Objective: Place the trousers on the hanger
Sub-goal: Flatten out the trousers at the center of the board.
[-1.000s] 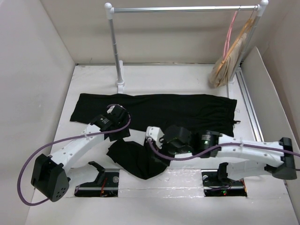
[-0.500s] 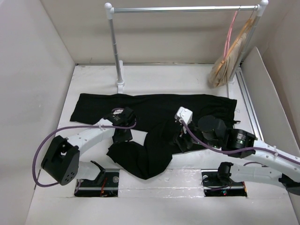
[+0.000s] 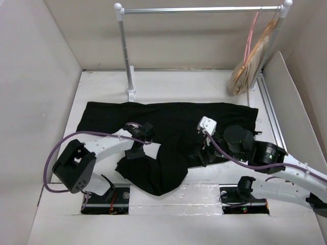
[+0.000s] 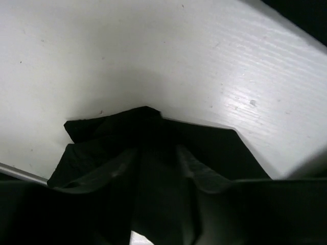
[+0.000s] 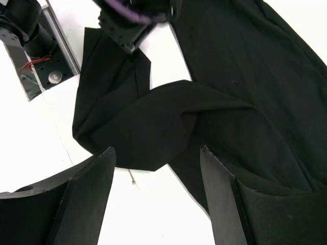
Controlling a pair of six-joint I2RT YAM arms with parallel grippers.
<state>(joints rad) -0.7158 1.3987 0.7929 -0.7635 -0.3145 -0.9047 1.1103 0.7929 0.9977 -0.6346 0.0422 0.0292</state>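
Note:
The black trousers (image 3: 173, 120) lie spread across the table, with one leg folded toward the front (image 3: 153, 173). My left gripper (image 3: 136, 151) sits at the left edge of that folded part. In the left wrist view it (image 4: 153, 158) is closing on a bunched peak of the trousers (image 4: 145, 127). My right gripper (image 3: 201, 153) hovers over the middle of the trousers. In the right wrist view it (image 5: 157, 150) is open and empty above the folded cloth (image 5: 148, 127). The pink hanger (image 3: 250, 35) hangs on the rail at the back right.
A metal rail (image 3: 199, 9) on a white post (image 3: 125, 56) spans the back. Tan hangers (image 3: 250, 69) hang beside the pink one. A slanted white panel (image 3: 286, 92) and a track (image 3: 270, 109) line the right side. Arm mounts (image 3: 110, 196) sit at the front.
My left gripper has moved toward the front along the trousers' edge. My right arm has pulled back to the right, off the folded leg.

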